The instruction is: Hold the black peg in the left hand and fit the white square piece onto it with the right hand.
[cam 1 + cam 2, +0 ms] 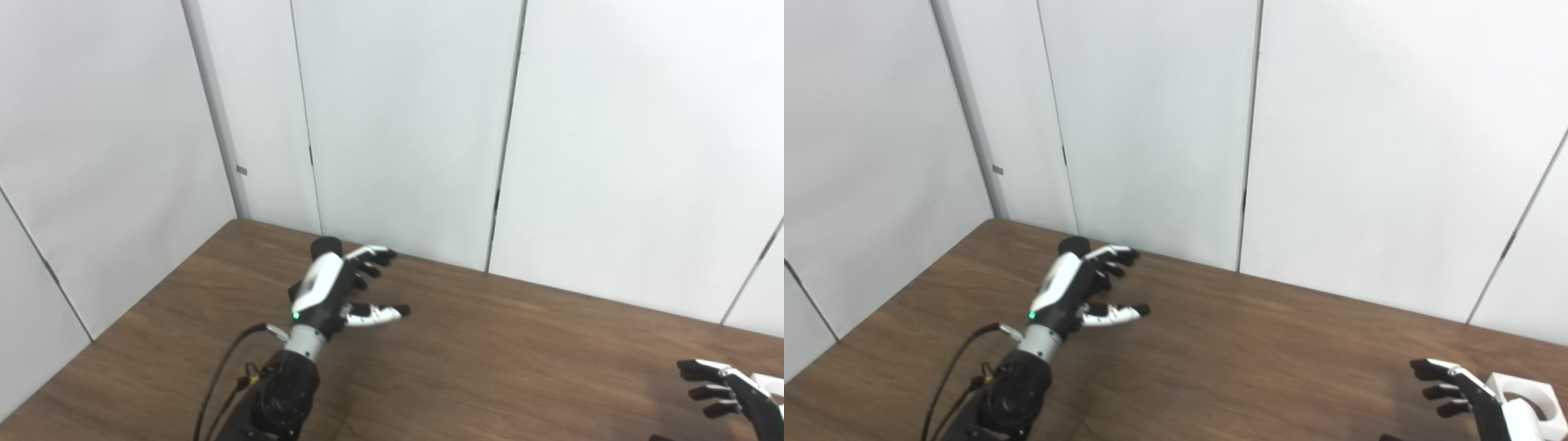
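The black peg (326, 245) stands on the brown table (490, 343) near the back left, mostly hidden behind my left hand (343, 288). That hand hovers just in front of the peg, open, with its fingers spread and pointing right. The white square piece (1522, 395), with a round hole in it, sits at the table's right front. My right hand (1464, 389) is open beside it on its left, fingers spread, holding nothing. In the left eye view only a sliver of the piece (768, 384) shows behind the right hand (732, 395).
White wall panels (398, 122) close off the table at the back and left. A black cable (220, 373) loops along the left forearm. Bare wood stretches between the two hands.
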Action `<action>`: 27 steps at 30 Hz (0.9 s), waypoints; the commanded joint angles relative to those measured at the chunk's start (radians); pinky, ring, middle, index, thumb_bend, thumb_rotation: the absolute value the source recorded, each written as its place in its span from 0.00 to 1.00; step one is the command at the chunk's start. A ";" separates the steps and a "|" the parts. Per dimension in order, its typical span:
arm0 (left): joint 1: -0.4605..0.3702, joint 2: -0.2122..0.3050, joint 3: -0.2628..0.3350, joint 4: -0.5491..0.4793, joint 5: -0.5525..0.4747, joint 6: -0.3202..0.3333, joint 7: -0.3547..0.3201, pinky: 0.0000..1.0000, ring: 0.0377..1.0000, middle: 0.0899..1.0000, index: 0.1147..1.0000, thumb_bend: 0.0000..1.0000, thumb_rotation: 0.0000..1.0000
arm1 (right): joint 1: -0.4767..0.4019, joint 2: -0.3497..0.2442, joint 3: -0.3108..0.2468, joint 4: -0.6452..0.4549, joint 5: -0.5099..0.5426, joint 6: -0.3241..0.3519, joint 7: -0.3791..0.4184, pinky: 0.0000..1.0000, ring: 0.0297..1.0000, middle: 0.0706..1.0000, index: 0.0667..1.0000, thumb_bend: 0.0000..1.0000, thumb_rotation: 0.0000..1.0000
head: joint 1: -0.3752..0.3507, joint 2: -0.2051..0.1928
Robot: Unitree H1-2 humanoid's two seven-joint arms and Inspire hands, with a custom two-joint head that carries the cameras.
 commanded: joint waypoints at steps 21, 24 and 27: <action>-0.110 0.121 0.062 0.051 0.191 0.128 0.179 0.73 0.89 0.86 0.72 0.87 0.28 | -0.028 -0.008 -0.012 -0.057 0.013 0.012 0.012 0.53 0.62 0.67 0.66 0.78 0.00 | 0.011 0.008; -0.112 0.124 0.053 0.049 0.229 0.197 0.170 0.75 0.93 0.90 0.74 0.92 0.32 | -0.029 -0.008 -0.012 -0.056 0.013 0.005 0.008 0.52 0.61 0.66 0.66 0.78 0.00 | 0.013 0.008; -0.114 0.123 0.045 0.043 0.257 0.258 0.161 0.83 0.98 0.94 0.76 0.97 0.37 | -0.029 -0.008 -0.011 -0.062 0.013 0.015 0.014 0.52 0.61 0.67 0.66 0.78 0.00 | 0.014 0.013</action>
